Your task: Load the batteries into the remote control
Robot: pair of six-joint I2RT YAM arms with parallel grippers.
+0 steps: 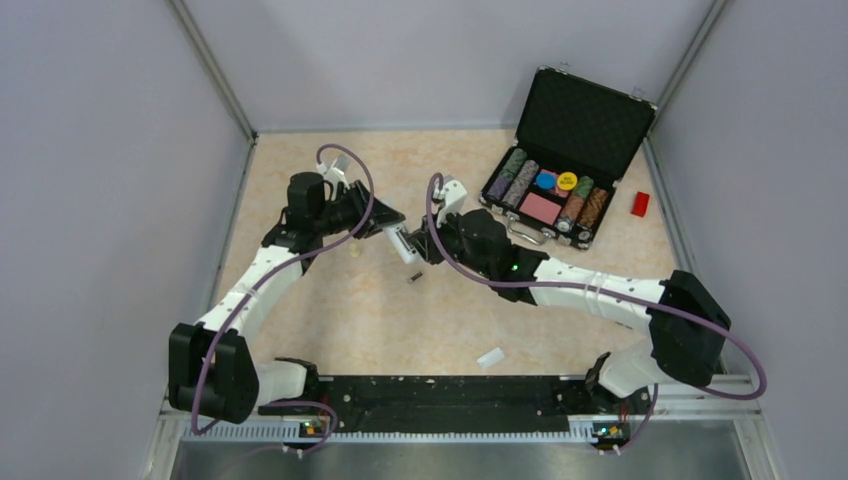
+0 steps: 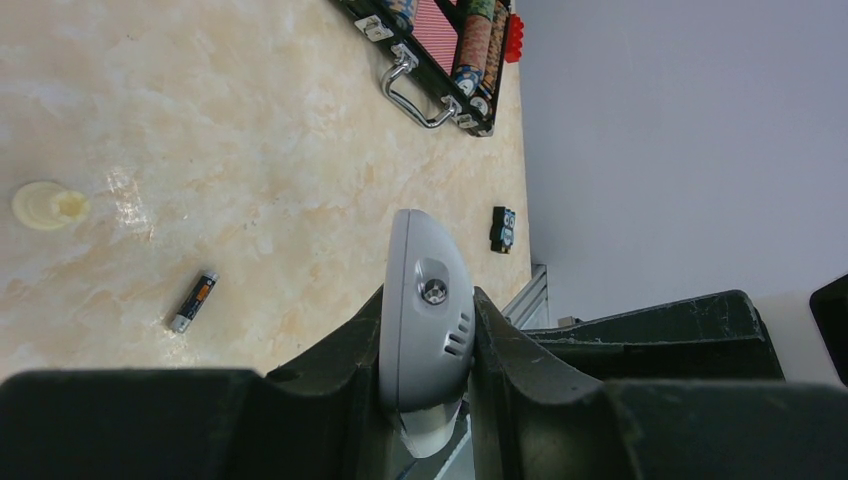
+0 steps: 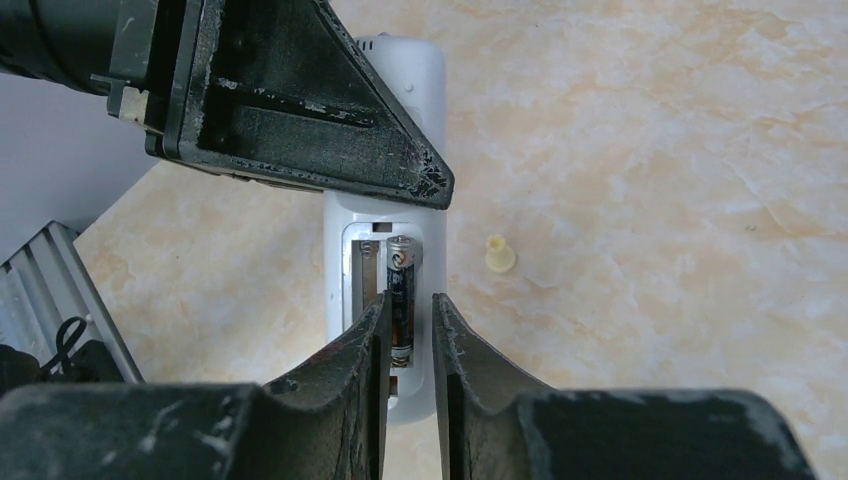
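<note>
The left end effector (image 2: 428, 296) is clamped narrow on the remote control (image 2: 425, 250), holding it up off the bench (image 2: 250, 120) with its open battery bay turned toward the other arm. Below and right of these fingers, a second battery (image 2: 193, 300) lies loose on the bench, well apart from the remote. The right end effector (image 3: 408, 308) is drawn narrow around a battery (image 3: 401, 265), whose far end already sits inside the bay just ahead of the fingertips; a cream peg (image 3: 498, 254) rests on the bench to their left. The step in hand looks like seating the first cell. Next it likely needs pressing flat against the spring contact, releasing, then fetching the loose battery.
</note>
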